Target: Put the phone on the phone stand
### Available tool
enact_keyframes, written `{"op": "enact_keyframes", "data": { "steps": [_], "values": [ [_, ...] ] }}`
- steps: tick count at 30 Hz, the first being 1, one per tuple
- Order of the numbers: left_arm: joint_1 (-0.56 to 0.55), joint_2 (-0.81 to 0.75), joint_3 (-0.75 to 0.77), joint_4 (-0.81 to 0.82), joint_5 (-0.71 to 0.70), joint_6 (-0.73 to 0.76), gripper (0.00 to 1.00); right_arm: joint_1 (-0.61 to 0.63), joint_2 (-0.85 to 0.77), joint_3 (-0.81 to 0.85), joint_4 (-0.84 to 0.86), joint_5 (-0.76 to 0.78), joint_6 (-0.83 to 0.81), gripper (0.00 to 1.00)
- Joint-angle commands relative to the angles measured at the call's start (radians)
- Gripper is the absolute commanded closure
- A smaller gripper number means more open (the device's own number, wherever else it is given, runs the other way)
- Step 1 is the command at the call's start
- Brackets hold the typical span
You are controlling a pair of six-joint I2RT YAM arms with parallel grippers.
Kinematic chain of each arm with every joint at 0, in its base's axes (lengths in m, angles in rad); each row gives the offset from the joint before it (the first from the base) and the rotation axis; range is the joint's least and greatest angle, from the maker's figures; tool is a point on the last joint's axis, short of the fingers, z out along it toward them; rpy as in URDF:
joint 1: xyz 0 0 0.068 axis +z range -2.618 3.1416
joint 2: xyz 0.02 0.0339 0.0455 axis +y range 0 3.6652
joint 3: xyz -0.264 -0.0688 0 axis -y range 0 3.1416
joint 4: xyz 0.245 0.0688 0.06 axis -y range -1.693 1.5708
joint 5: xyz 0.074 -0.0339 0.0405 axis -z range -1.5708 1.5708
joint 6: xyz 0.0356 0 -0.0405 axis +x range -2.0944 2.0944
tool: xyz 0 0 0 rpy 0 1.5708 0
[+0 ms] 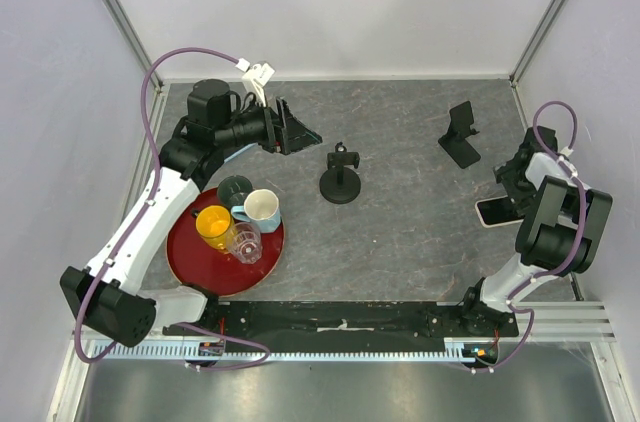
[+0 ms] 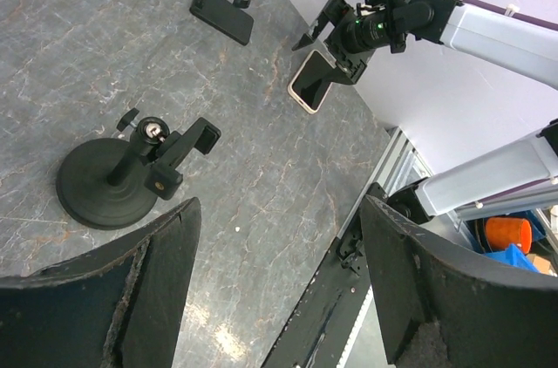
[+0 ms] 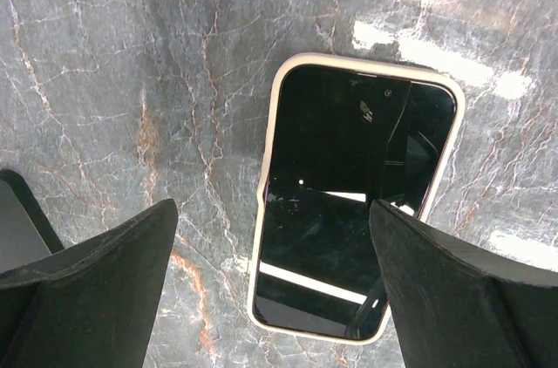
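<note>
The phone (image 3: 349, 202), black screen in a cream case, lies flat on the grey table at the right edge (image 1: 495, 210); it also shows in the left wrist view (image 2: 312, 80). My right gripper (image 3: 275, 298) hovers open just above it, one finger over it and the other off to its side, not touching. The black folding phone stand (image 1: 461, 136) stands behind the phone, also in the left wrist view (image 2: 225, 3). My left gripper (image 2: 279, 289) is open and empty, held high over the table's left back (image 1: 290, 129).
A black round-base clamp mount (image 1: 341, 175) stands mid-table. A red tray (image 1: 205, 264) at the left holds a yellow cup, a light blue mug, a clear glass and a dark cup. The enclosure's right wall is close to the phone.
</note>
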Motion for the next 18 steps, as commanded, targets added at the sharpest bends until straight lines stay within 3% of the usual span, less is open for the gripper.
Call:
{"op": "enact_keyframes", "data": {
  "steps": [1, 18],
  "values": [
    [-0.005, -0.003, 0.002, 0.039, 0.026, -0.001, 0.2, -0.017, 0.048, -0.037, 0.011, -0.005, -0.011, 0.02],
    [-0.007, 0.017, -0.011, 0.052, 0.04, -0.012, 0.2, -0.004, 0.061, -0.148, 0.033, 0.035, 0.024, 0.1]
  ]
}}
